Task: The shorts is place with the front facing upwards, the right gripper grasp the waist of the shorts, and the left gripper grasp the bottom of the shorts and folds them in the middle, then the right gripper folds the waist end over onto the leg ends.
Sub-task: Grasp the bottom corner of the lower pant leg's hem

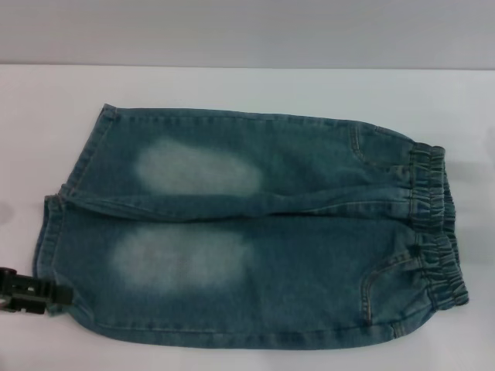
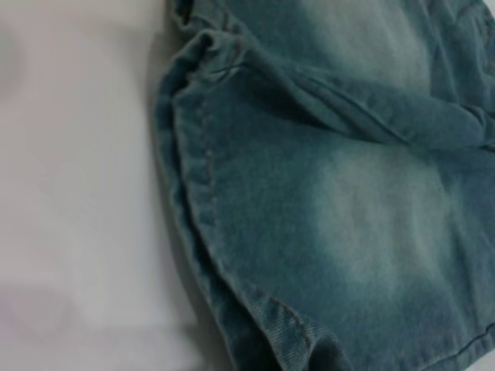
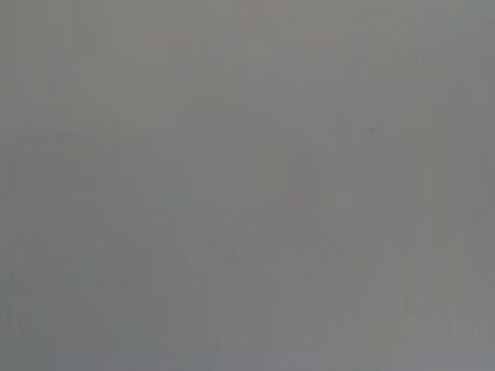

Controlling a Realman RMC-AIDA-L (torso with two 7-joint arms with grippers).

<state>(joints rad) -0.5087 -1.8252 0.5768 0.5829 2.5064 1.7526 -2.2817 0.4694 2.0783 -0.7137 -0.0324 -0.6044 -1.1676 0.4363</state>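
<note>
One garment, the denim shorts [image 1: 247, 232], lies flat on the white table [image 1: 232, 85], front up, elastic waist [image 1: 433, 224] to the robot's right and leg hems [image 1: 54, 232] to its left. Left gripper [image 1: 31, 292] sits beside the nearer hem, seemingly positioned to grasp it; whether its fingers are parted, I cannot tell. Right gripper is out of view.

- A white table [image 1: 232, 85] fills most of the head view, plain and smooth, with bare surface showing along the sides and bottom.
- Beyond the table's far edge stands a pale grey wall [image 1: 247, 31].
- The left wrist view shows the same white table surface, softly shadowed.
- The right wrist view shows only featureless grey.
</note>
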